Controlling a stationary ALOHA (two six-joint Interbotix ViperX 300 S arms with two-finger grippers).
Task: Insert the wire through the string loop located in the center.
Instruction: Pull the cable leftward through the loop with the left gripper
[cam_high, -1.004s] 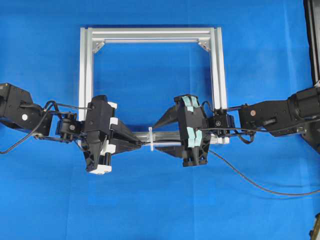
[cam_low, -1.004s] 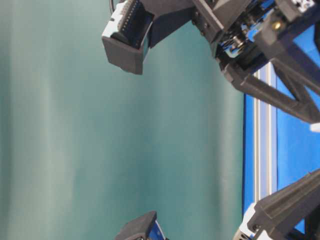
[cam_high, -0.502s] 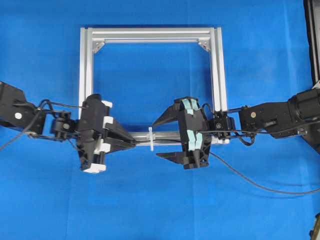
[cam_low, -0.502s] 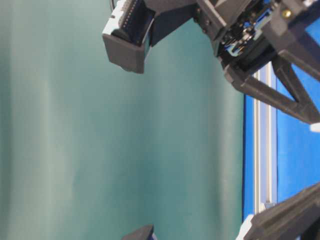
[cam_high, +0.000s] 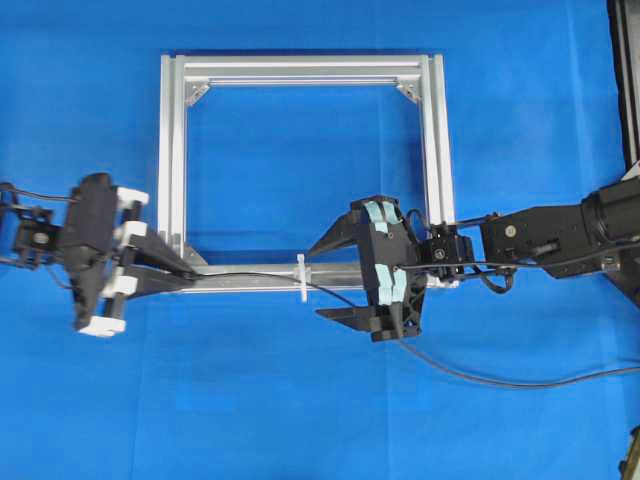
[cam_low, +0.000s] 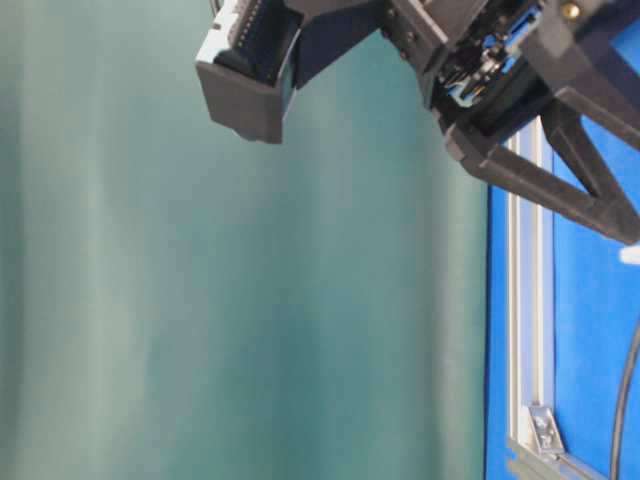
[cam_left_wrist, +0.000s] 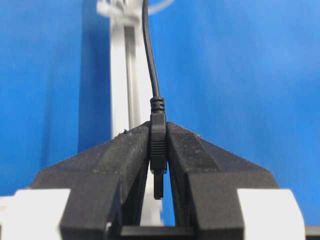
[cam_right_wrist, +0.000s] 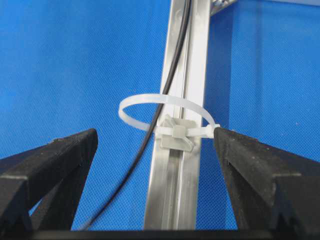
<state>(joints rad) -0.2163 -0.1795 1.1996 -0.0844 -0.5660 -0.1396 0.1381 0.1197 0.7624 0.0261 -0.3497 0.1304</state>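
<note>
The wire (cam_right_wrist: 150, 127) already runs through the string loop (cam_right_wrist: 167, 112). The left hand (cam_left_wrist: 159, 150) pinches its plug at 9 o'clock; the right hand (cam_high: 330, 280) gapes empty.

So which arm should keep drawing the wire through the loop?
Left. The left gripper is clamped on the wire at its plug, already past the string loop. The right gripper stands open, holding nothing.

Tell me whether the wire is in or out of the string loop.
In. In the right wrist view the wire runs through the string loop; overhead, it continues to the left gripper.
</note>
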